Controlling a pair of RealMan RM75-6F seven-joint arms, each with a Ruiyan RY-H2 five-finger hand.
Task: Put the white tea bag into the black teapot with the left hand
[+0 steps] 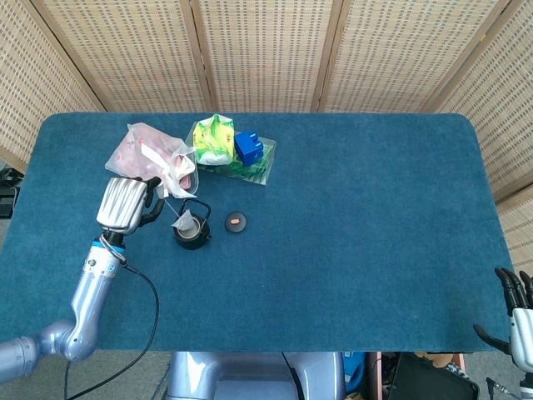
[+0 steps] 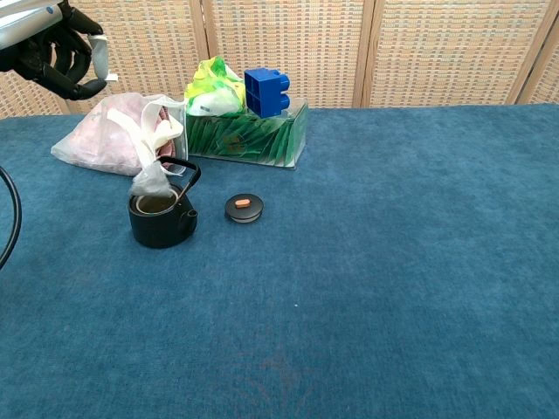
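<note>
In the head view, the left hand (image 1: pixel 125 206) is being held just left of the black teapot (image 1: pixel 191 232), fingers curled together on the tag end of the tea bag's string. The white tea bag (image 1: pixel 183 222) is being dangled at the teapot's open mouth, apparently just above the rim. For the step to go well, the bag should be steadied until it is hanging squarely over the opening, then lowered straight down clear of the raised handle, and the string released only once the bag is sitting inside. The teapot's lid (image 1: pixel 236 221) is lying just right of the teapot. The right hand (image 1: pixel 518 323) is being kept well away at the lower right edge; it is open.

In the chest view, the left hand (image 2: pixel 54 52) is being shown up and to the left of the teapot (image 2: pixel 161 217), the paper tag pinched in dark fingers. The tea bag (image 2: pixel 152 182) is appearing as a pale, crumpled pyramid at the teapot's left rim, not yet inside.
</note>
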